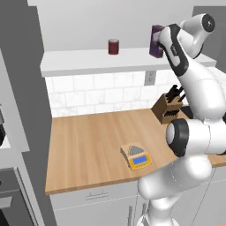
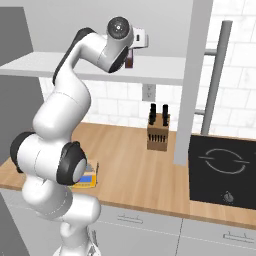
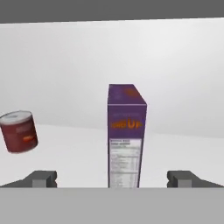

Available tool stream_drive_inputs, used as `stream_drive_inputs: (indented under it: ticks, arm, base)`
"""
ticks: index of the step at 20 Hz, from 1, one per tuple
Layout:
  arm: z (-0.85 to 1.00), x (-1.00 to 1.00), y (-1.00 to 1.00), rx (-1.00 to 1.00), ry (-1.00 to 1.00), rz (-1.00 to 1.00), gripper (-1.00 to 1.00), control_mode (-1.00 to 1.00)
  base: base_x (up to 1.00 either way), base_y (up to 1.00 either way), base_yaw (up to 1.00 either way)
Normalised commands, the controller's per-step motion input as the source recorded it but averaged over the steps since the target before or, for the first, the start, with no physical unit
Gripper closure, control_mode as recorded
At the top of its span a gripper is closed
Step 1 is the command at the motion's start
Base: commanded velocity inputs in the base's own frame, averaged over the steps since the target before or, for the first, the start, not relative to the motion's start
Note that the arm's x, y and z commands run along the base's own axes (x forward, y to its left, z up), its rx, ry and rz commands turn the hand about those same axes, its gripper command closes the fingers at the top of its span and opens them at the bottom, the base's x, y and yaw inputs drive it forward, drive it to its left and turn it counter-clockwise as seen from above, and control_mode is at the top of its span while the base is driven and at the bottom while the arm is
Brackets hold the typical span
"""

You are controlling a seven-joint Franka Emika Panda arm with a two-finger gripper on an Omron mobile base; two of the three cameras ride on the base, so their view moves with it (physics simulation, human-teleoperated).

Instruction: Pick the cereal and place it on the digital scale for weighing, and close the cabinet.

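A white shelf (image 1: 88, 59) of the open cabinet is set above a tiled wall and a wooden counter (image 1: 88, 145). In the hand view, the fingers (image 3: 43, 178) are seen spread wide apart, with nothing clamped between them. The cereal box (image 3: 126, 138) is seen upright on the shelf, ahead of the fingers and centred in the gap between them, apart from both tips; its face with the small printed panel is turned toward the hand. A dark red can (image 3: 19, 131) is seen well off to the left of the left finger, further along the shelf. In the left base view, the box is partly hidden behind the arm's wrist, much of its purple side being visible, while the can is seen in full. On the counter far below the fingers, the yellow scale (image 1: 137, 156) is laid flat, and a wooden knife block (image 1: 169, 107) is placed against the wall. In the right base view, the scale is mostly covered by the arm's elbow, and a tall silver bar handle (image 2: 216, 75) and a black cooktop (image 2: 222, 170) are shown to the right.
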Motion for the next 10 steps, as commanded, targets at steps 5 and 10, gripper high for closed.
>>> stream_drive_inputs:
  ticks: [5,10]
  arm:
    - [0.0,0.41,0.0,0.0,0.0,0.0,-1.0,-1.0]
    - [0.0,0.22,0.0,0.0,0.0,0.0,-1.0,-1.0]
  base:
    - [0.0,0.0,0.0]
    - [0.0,0.0,0.0]
